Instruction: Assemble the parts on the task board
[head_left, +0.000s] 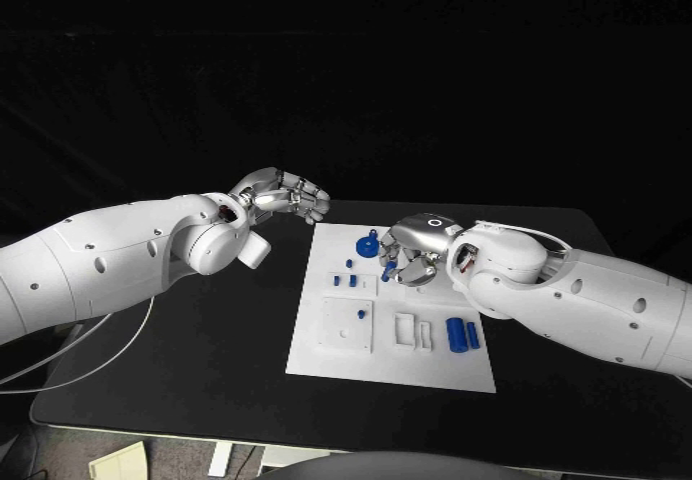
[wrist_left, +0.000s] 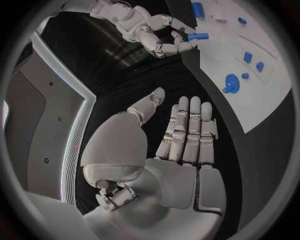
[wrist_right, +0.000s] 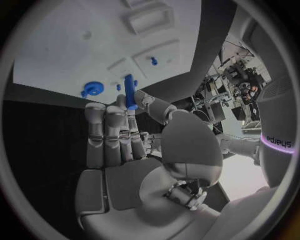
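Note:
The white task board (head_left: 325, 350) lies in the middle of the black table. My right hand (head_left: 411, 250) hovers over its far right part and pinches a blue peg (wrist_right: 130, 92) between thumb and finger; the same peg (wrist_left: 197, 36) is seen in the left wrist view. A blue round part (head_left: 368, 245) sits at the board's far end, with small blue parts (head_left: 351, 265) just in front of it. Two blue cylinders (head_left: 462, 334) lie on the near right of the board. My left hand (head_left: 284, 195) hangs above the table left of the board's far end, holding nothing, its fingers (wrist_left: 187, 135) partly curled.
White raised blocks (head_left: 346, 325) and narrow white pieces (head_left: 414, 330) stand on the board's near half. Bare black table (head_left: 173, 370) lies to the left of the board and in front of it. A white cable (head_left: 87, 365) hangs at the table's left edge.

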